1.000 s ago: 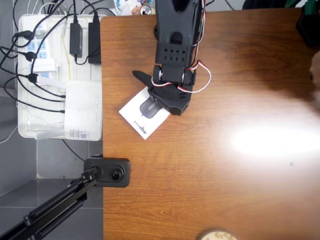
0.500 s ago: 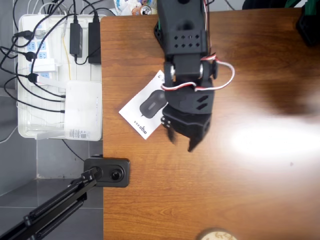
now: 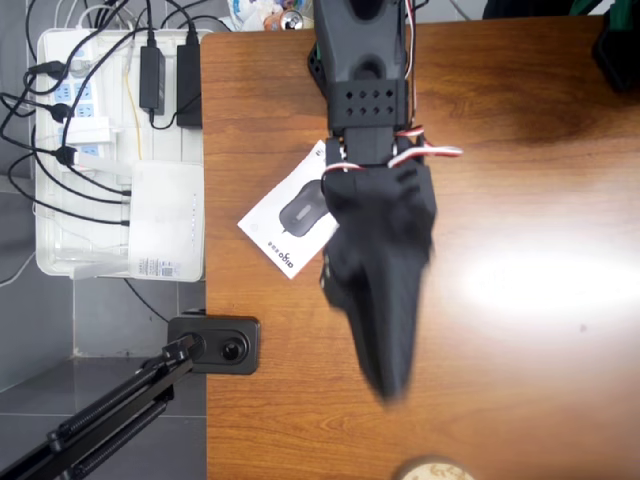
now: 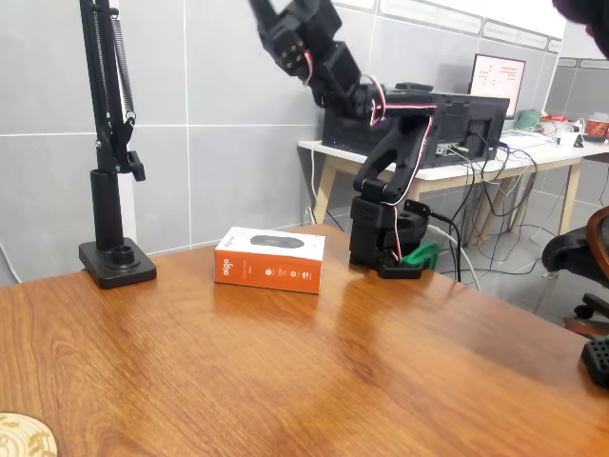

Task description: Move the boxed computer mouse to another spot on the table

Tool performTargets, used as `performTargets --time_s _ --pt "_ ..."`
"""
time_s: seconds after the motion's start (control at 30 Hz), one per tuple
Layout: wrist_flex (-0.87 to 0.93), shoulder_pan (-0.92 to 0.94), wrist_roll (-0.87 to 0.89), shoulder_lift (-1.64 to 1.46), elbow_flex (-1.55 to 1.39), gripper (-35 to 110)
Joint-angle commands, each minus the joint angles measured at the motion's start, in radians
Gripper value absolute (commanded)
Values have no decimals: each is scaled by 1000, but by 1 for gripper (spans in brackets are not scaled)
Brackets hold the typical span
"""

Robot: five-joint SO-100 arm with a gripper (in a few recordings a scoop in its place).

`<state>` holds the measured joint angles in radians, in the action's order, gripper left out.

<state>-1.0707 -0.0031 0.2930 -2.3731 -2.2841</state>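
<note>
Lying flat, boxed computer mouse (image 3: pixel 288 222), pincer (image 3: pixel 385 375) raised, seemingly apart

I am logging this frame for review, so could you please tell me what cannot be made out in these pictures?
- Gripper, overhead view: motion blur smears it, so open or shut is unreadable.
- Gripper, fixed view: cut off by the top edge.
- Flat white carton printed with a dark grey mouse: its right end lies under the black arm in the overhead view.
- Small white lettering on the carton's orange side, fixed view: too small to read.
</note>
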Motion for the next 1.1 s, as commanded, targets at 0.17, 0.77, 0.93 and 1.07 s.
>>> performTargets --time_s 0.17,0.77,0.93,1.07 --pt "-86 -8 -66 -723 -379 0" --pt "-699 -143 130 -736 -517 0" --pt "-698 -146 264 -736 -517 0" --pt "-698 -146 238 -736 -517 0"
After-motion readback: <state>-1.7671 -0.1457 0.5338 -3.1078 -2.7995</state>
